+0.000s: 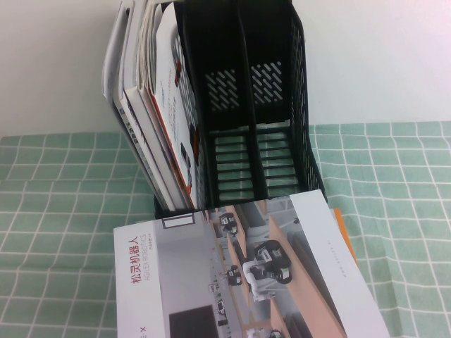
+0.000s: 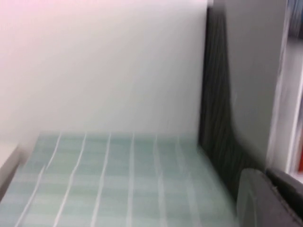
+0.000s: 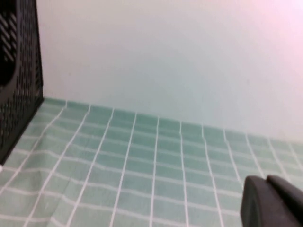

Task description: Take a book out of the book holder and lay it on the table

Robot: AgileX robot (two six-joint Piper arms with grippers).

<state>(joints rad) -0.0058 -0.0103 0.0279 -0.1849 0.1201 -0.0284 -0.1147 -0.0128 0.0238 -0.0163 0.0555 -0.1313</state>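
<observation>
The black book holder (image 1: 246, 105) stands upright at the back of the table (image 1: 63, 183). Its left slot is packed with several thin books; the frontmost one is a white brochure (image 1: 173, 105) with red and orange print. The middle and right slots are empty. Neither gripper shows in the high view. My left gripper (image 2: 267, 189) is shut and empty, well above the cloth beside the holder's black wall (image 2: 215, 118). My right gripper (image 3: 267, 194) is shut and empty above the cloth, well apart from the holder's perforated side (image 3: 19, 71).
A grey-and-peach robot-photo brochure (image 1: 246, 282) lies flat in front of the holder, over a booklet with an orange edge (image 1: 344, 236). A white wall (image 1: 380, 56) runs behind the table. Green cloth lies bare on both sides of the holder.
</observation>
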